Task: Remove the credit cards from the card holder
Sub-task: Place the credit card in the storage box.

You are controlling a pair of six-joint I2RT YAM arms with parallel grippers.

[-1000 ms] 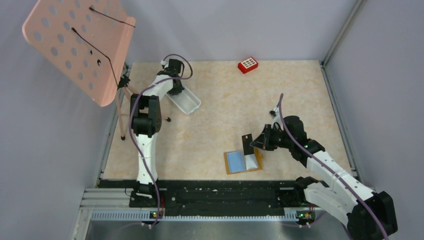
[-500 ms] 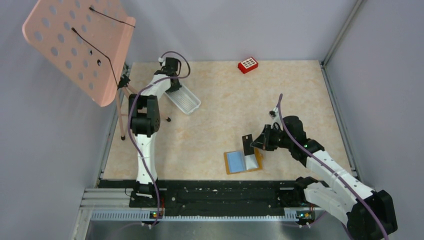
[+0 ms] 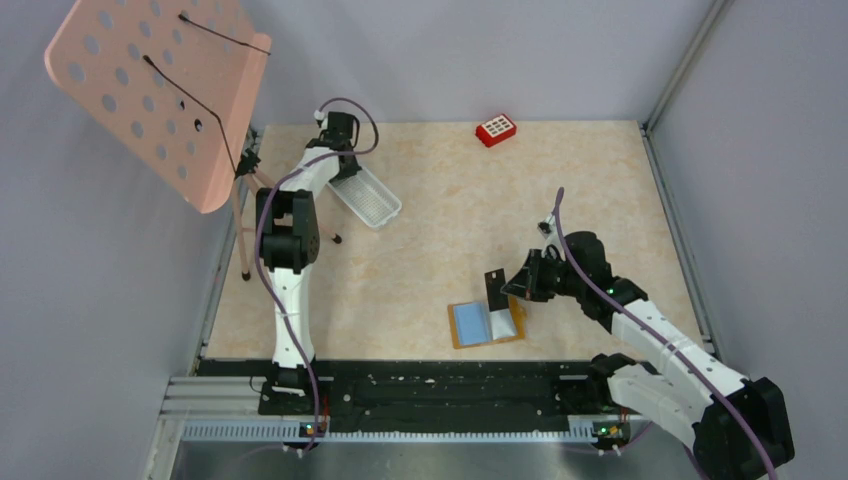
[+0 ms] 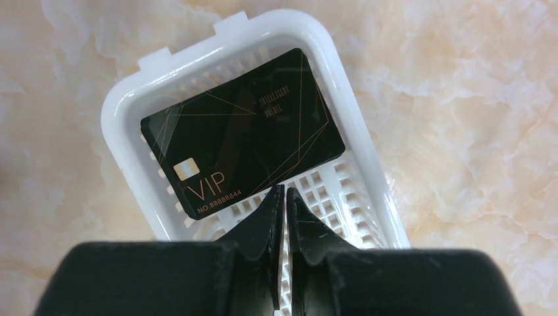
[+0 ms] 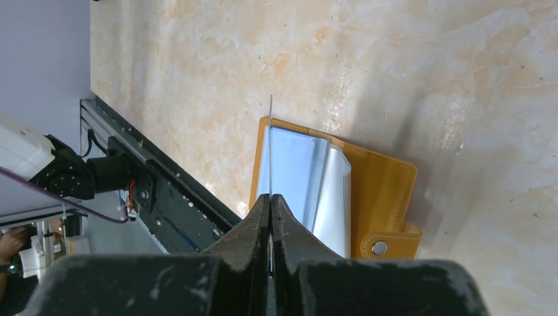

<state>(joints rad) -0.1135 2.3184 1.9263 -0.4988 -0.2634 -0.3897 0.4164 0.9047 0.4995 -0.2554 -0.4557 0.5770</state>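
The tan card holder (image 3: 487,324) lies open near the table's front edge, light blue sleeves up; it also shows in the right wrist view (image 5: 381,191). My right gripper (image 3: 510,288) is shut on a dark credit card (image 3: 493,289) and holds it upright just above the holder; in the right wrist view the card (image 5: 270,148) shows edge-on between the jaws (image 5: 270,197). Another black credit card (image 4: 243,131) marked VIP lies in the white mesh tray (image 4: 355,131). My left gripper (image 4: 281,192) is shut and empty above that tray.
The white tray (image 3: 366,200) sits at the back left under the left arm. A red block (image 3: 495,130) lies at the back edge. A pink perforated board on a stand (image 3: 160,90) rises at the far left. Grey walls close the sides.
The left arm's wrist has drawn slightly back and left over the tray. The right gripper holds the card still above the holder.
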